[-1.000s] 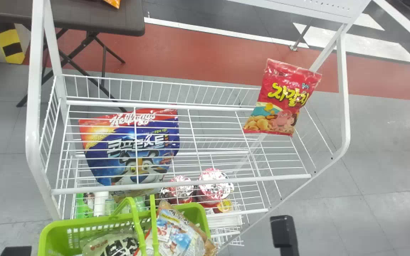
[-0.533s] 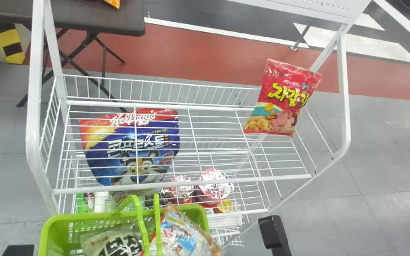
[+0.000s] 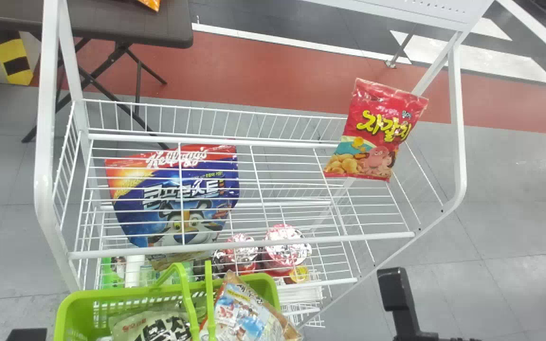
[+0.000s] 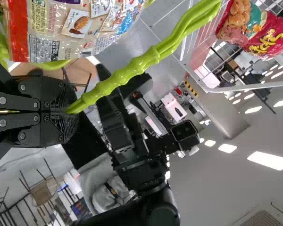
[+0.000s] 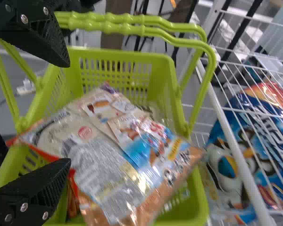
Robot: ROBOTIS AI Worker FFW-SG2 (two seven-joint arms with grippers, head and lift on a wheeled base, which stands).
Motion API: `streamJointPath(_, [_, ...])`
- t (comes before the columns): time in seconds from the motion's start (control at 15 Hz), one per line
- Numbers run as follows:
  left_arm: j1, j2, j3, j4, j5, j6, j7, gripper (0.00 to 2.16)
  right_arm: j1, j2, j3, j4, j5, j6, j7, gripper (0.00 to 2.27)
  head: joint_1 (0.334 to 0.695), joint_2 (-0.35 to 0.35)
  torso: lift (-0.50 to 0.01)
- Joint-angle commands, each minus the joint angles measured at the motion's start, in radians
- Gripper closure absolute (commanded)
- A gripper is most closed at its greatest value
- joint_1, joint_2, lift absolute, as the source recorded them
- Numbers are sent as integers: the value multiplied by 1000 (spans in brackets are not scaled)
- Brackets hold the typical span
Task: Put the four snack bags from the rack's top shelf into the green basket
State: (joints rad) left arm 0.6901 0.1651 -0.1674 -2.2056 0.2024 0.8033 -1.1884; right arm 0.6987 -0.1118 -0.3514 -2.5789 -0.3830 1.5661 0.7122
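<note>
My right gripper (image 5: 68, 113) is spread wide, right of the green basket (image 3: 64, 315); left gripper (image 4: 68, 109) is pinching its handles (image 4: 137, 66). Red snack bag (image 3: 377, 130)'s on the rack beyond, to its right. Clipping the uppermost bag (image 5: 104, 155) inside could tip it out, tbh.

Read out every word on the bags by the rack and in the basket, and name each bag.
"자갈치": red bag.
"Kellogg's": blue bag.
Blue bag's Korean lettering: too broken up by wires.
Pale bag and tan bag, green basket: too hidden, small or blurred.
</note>
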Motion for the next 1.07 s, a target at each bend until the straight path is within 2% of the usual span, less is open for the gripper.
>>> streamJointPath(0.0, [-3, -1, -3, 1, -1, 0, 3, 1760, 2, 0, -8, -7, -7, 6, 24, 76, 695, -350, 0])
streamJointPath(0.13, [-4, -1, -3, 1, -3, 0, 4, 1760, 10, 7, -49, -30, -37, 6, 24, 80, 695, -350, 0])
streamJointPath(0.2, [-4, -1, -3, 1, -3, 3, 3, 1760, 10, 24, -73, -32, -37, 6, 21, 80, 695, -350, 0])
streamJointPath(0.33, [-3, -1, -4, 0, -3, 0, 3, 1760, 12, 47, -80, 6, -8, -419, -37, 76, 695, -350, 0])
streamJointPath(0.47, [0, -1, -4, 0, -3, 0, 3, 1760, -10, 47, -54, 85, 59, -879, -154, 80, 695, -350, 0])
streamJointPath(0.6, [2, 1, -4, 0, -3, 0, 1, 1760, -85, 47, -29, 178, 139, -1122, -251, 76, 695, -350, 0])
streamJointPath(0.87, [0, 4, -4, 1, -3, 0, 3, 1760, -340, 47, -24, 445, 280, -1214, -402, 53, 695, -350, 0])
streamJointPath(1.0, [-3, 4, -4, 1, -3, 3, 3, 1760, -469, 46, -32, 606, 355, -1260, -444, 49, 695, -350, 0])
